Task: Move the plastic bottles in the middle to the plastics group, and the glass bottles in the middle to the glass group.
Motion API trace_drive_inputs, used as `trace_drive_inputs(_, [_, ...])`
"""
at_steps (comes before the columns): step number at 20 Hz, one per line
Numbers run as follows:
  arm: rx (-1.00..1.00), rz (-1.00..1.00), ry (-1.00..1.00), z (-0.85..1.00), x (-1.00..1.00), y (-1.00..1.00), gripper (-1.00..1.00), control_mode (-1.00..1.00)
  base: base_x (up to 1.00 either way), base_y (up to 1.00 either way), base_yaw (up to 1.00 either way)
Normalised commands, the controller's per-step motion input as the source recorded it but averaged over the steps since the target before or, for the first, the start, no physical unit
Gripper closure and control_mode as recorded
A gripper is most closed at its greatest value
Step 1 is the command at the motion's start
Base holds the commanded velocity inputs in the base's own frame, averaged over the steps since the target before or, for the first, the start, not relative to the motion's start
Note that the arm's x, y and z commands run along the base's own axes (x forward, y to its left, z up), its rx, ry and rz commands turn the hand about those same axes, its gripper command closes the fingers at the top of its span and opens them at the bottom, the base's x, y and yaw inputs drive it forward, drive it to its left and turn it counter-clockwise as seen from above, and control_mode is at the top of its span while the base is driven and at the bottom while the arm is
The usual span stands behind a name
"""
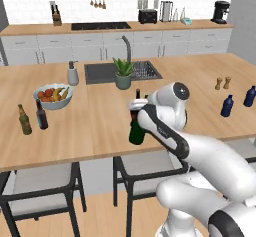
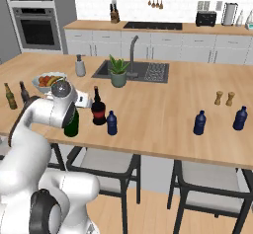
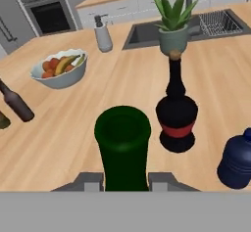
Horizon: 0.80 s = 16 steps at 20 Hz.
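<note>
Two jaws of gripper (image 3: 125,179) clamped on tall dark-green glass wine bottle (image 3: 123,148); lift straight, clear squat black red-banded bottle (image 3: 176,113), carry twd slim beer bottles (image 1: 32,117).

In the left base view the arm covers most of the green wine bottle (image 1: 135,133) at the middle of the frame, and only the neck tip of the black bottle (image 1: 137,93) shows above it. In the hand view the blue plastic bottle (image 3: 238,161) is cut off by the right edge, and a brown beer bottle (image 3: 15,103) by the left edge. Labels on the beer bottles are too small to read.
</note>
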Motion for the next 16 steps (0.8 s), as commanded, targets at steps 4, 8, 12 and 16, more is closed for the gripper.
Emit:
trace_drive_inputs(4, [0.0,0.09,0.0,0.27,-0.54,0.71,1.0,-1.0,0.0,0.0,0.0])
trace_drive_inputs(8, [0.0,0.14,0.07,0.31,-0.29,0.92,1.0,-1.0,0.0,0.0,0.0])
trace_drive_inputs(12, [0.0,0.2,0.13,0.31,-0.04,1.0,1.0,-1.0,0.0,0.0,0.0])
trace_drive_inputs(16, [0.0,0.26,0.08,0.24,0.03,0.98,1.0,-1.0,0.0,0.0,0.0])
